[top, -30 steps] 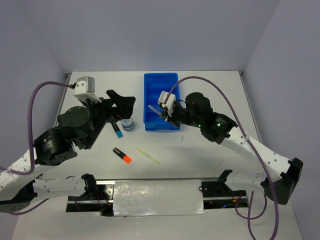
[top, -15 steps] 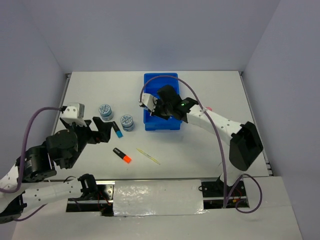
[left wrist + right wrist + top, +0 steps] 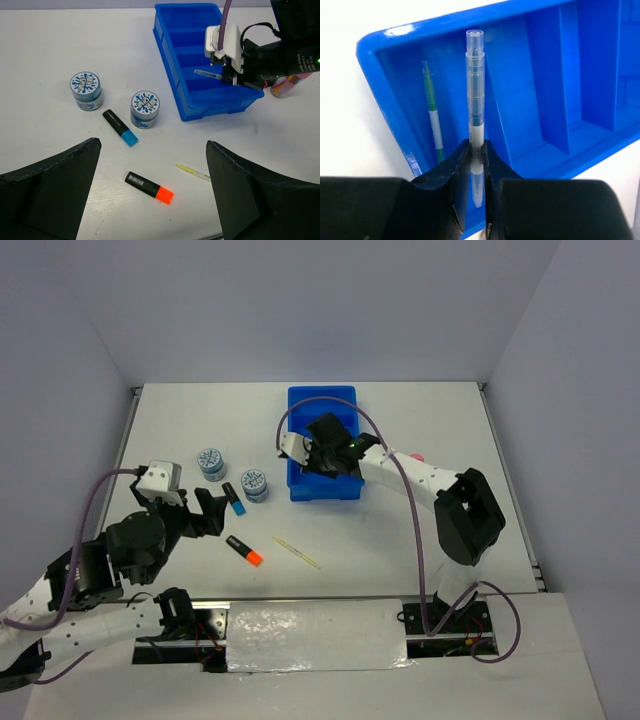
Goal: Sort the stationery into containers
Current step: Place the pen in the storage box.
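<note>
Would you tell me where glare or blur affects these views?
Right wrist: glare on the tray rim, the pen in the right gripper sharp. Left wrist: the left gripper fingers dark and soft-edged, the orange-ended marker crisp. Top external: even light.

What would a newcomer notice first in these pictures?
The bright blue tray in the middle of the table stands out, with the right gripper over its nearer half, shut on a thin clear pen. Left of it sit a patterned tub, a second tub and an orange-ended marker.
</note>
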`<state>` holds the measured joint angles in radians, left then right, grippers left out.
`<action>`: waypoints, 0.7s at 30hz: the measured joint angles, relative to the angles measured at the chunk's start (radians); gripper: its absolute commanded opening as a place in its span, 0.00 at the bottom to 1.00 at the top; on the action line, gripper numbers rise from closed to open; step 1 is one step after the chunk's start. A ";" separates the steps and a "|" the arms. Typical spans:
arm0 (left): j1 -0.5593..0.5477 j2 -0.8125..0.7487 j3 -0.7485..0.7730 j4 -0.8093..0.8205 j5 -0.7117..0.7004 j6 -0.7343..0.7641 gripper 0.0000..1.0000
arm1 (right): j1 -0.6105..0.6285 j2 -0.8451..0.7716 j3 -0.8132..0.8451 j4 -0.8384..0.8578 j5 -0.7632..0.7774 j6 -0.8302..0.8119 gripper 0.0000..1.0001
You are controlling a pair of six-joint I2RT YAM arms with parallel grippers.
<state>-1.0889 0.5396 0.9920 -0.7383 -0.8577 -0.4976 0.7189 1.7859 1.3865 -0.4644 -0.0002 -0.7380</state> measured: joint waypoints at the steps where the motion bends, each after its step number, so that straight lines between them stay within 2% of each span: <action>1: 0.000 -0.010 0.000 0.002 0.000 0.000 0.99 | -0.002 0.003 0.002 0.000 0.005 -0.003 0.00; 21: 0.001 -0.054 -0.011 0.013 -0.021 -0.002 0.99 | -0.047 0.003 -0.008 0.024 0.021 -0.013 0.00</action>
<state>-1.0882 0.4854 0.9813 -0.7254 -0.8787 -0.4999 0.6724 1.7885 1.3788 -0.4400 0.0204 -0.7513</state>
